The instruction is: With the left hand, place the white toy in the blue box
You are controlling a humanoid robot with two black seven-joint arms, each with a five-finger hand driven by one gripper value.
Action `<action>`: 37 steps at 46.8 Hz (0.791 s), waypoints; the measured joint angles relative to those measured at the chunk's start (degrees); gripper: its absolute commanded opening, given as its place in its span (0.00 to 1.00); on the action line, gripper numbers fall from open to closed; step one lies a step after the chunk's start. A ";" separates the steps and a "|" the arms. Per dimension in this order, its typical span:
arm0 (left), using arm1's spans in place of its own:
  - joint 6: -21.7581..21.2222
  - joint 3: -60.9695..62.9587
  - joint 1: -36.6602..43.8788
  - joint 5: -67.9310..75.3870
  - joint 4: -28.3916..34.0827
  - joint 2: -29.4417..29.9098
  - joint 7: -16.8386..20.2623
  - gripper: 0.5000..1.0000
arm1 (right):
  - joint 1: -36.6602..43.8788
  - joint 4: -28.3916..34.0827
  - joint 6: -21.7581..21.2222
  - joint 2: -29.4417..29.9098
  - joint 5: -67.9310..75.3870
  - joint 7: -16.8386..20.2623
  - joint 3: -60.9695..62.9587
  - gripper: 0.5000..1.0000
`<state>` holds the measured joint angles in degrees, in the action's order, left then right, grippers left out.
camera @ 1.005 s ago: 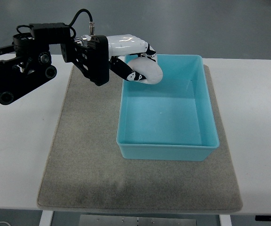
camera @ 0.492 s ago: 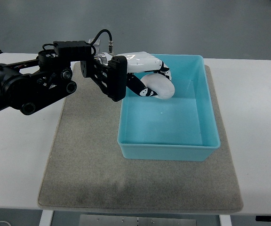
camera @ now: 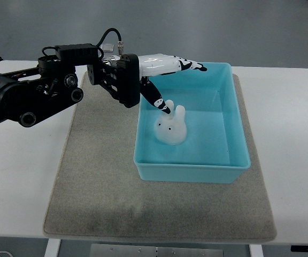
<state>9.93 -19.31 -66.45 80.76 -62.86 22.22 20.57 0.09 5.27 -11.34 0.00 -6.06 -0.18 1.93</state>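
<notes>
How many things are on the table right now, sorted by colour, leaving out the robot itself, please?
White: 1, the white toy, lying inside the box
Blue: 1, the blue box
Grey: 1, the mat under the box
Total: 3

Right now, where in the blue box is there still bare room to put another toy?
The box's right half, from the white toy to the right wall, is bare. So is a strip along the near wall. The far left corner is crowded: the left hand hangs there, fingers open.
</notes>
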 measured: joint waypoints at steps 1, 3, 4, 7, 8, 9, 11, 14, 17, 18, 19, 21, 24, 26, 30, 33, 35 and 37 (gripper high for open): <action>0.00 -0.09 -0.05 -1.71 0.00 0.32 0.00 0.99 | 0.00 0.00 0.01 0.00 0.00 0.01 0.00 0.87; 0.00 -0.11 -0.13 -5.00 0.00 1.05 0.00 0.99 | 0.01 0.00 0.00 0.00 0.00 0.00 0.00 0.87; -0.01 -0.13 -0.16 -6.53 0.00 1.40 0.00 0.99 | 0.00 0.00 0.01 0.00 0.00 0.01 0.00 0.87; 0.00 -0.13 -0.24 -12.19 0.00 2.60 0.00 0.99 | 0.00 0.00 0.00 0.00 0.00 0.01 0.00 0.87; 0.00 -0.13 -0.25 -14.21 0.01 3.08 0.00 0.99 | 0.00 0.00 0.00 0.00 0.00 0.00 0.00 0.87; 0.02 -0.13 -0.25 -15.70 0.01 3.49 0.00 0.99 | 0.00 0.00 0.00 0.00 0.00 0.01 0.00 0.87; 0.10 -0.13 -0.30 -18.44 0.01 4.44 -0.02 0.99 | 0.00 0.00 0.00 0.00 0.00 0.00 0.00 0.87; 0.38 -0.12 -0.32 -22.24 0.01 5.87 -0.06 0.99 | 0.02 0.00 0.00 0.00 0.00 0.00 0.00 0.87; 0.84 -0.12 -0.31 -26.48 0.01 7.22 -0.09 1.00 | 0.00 0.00 0.00 0.00 0.00 0.00 0.00 0.87; 0.98 -0.12 -0.31 -28.04 0.00 7.73 -0.09 1.00 | 0.00 0.00 0.00 0.00 0.00 0.00 0.00 0.87; 1.11 -0.12 -0.31 -29.91 0.00 8.37 -0.09 1.00 | 0.00 0.00 0.00 0.00 0.00 0.01 0.00 0.87; 1.25 -0.11 -0.22 -33.38 -0.04 9.43 -0.10 1.00 | 0.01 0.00 0.00 0.00 0.00 0.00 0.00 0.87; 1.83 0.02 -0.06 -38.90 -0.03 10.91 -0.17 1.00 | 0.00 0.00 0.00 0.00 0.00 0.00 0.00 0.87; 2.75 0.05 -0.01 -42.45 0.02 11.74 -0.17 1.00 | 0.00 0.00 0.00 0.00 0.00 0.01 0.00 0.87; 5.29 0.24 0.19 -48.43 0.34 13.40 -0.55 1.00 | 0.00 0.00 0.00 0.00 0.00 0.01 0.00 0.87; 7.24 0.41 1.09 -51.88 0.99 14.14 -1.33 1.00 | 0.00 0.00 0.00 0.00 0.00 0.01 0.00 0.87; 8.46 0.17 2.48 -54.34 1.49 14.35 -2.31 1.00 | 0.00 0.00 0.00 0.00 0.00 0.00 0.00 0.87; 9.24 -0.28 3.96 -56.78 2.04 14.42 -3.35 1.00 | 0.00 0.00 0.00 0.00 0.00 0.01 0.00 0.87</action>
<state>19.17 -19.58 -62.49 23.98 -60.82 36.64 17.22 0.09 5.27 -11.34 0.00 -6.07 -0.17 1.93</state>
